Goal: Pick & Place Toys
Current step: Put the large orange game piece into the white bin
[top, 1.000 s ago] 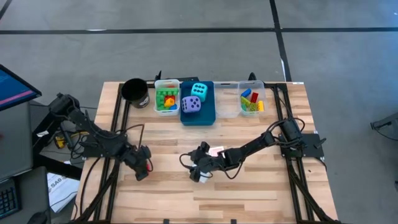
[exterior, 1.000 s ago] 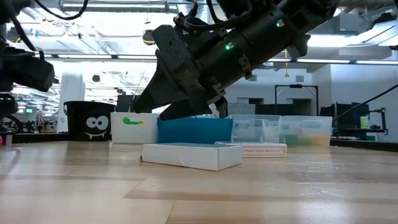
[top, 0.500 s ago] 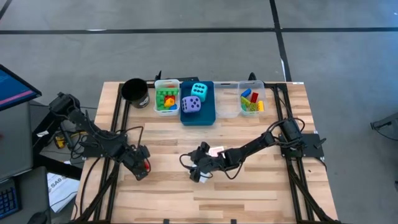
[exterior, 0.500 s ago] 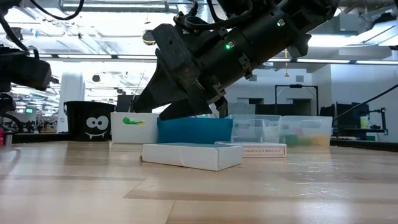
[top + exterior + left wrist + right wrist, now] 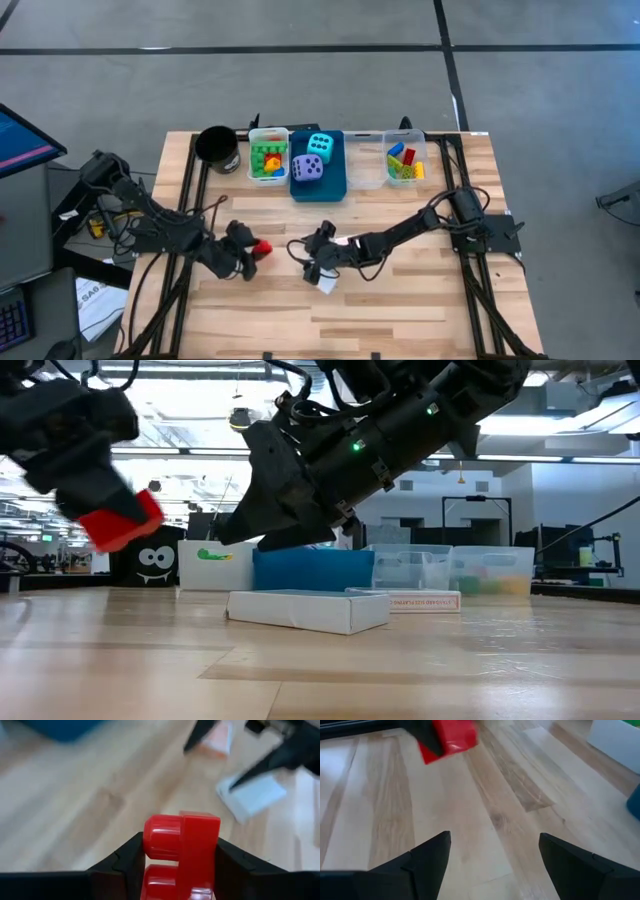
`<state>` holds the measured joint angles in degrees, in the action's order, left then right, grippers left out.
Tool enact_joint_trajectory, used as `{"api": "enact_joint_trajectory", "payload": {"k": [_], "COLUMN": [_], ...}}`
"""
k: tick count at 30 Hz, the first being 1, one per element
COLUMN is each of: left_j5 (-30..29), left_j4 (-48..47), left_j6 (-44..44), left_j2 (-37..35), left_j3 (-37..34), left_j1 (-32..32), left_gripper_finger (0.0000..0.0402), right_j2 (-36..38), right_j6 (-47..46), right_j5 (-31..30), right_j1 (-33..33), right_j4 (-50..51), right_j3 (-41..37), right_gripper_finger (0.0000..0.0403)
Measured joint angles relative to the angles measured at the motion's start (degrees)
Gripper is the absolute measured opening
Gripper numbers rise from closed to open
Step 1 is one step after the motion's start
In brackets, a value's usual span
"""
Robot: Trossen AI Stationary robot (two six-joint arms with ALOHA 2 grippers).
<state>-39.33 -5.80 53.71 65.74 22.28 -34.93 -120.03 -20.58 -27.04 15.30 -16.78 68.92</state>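
Observation:
A red brick (image 5: 262,247) hangs above the table's left half, and my left gripper (image 5: 256,250) is shut on it. My right gripper (image 5: 312,262) stands open near the table's middle, just above a flat white card (image 5: 327,284) that lies on the wood. In the right wrist view nothing is between its fingers (image 5: 427,857). A second white card (image 5: 349,241) lies flat under the right arm. The cyan die (image 5: 320,144) and the purple die (image 5: 307,168) sit in the blue bin (image 5: 335,185). My left gripper pinches the red brick by two opposite sides (image 5: 212,845) between its two fingers (image 5: 127,865). The fingers slant downward and point toward the table's right. The brick is lifted clear of the table (image 5: 120,520), with its round studs (image 5: 160,837) turned sideways.
At the far edge stand a black cup (image 5: 217,148), a white bin (image 5: 268,160) with green, yellow and orange bricks, and two clear bins, one of them (image 5: 405,162) holding coloured bricks. Bare wood lies along the near edge.
My left gripper has tipped up from pointing down and swung toward the table's right, carrying the red brick up off the wood and toward the right gripper. The brick now hangs clear.

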Motion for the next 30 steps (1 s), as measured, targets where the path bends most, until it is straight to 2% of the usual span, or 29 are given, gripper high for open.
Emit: {"api": "enact_joint_trajectory", "payload": {"k": [7,15,23,30], "left_j5": [-8.47,-12.27,-12.23,-6.81], "left_j4": [3.39,8.36,15.82,26.01], "left_j6": [-8.96,-25.27,-43.69,-58.49], "left_j2": [-0.03,-0.14,-0.14,-0.16], "left_j3": [0.09,0.13,0.20,0.21], "left_j1": [4.05,13.63,29.28,42.91], "left_gripper_finger": [0.0162,0.0162,0.0162,0.0162], "right_j2": [0.00,0.00,0.00,0.00], "right_j6": [1.10,1.10,1.10,1.10], "right_j5": [-0.01,0.01,0.16,0.18], "right_j1": [-2.08,-3.95,-4.60,-4.58], "right_j4": [-0.22,-0.59,-0.54,-0.51], "right_j3": [0.01,0.01,0.01,0.01], "right_gripper_finger": [0.0299,0.0299,0.0299,0.0299]}}
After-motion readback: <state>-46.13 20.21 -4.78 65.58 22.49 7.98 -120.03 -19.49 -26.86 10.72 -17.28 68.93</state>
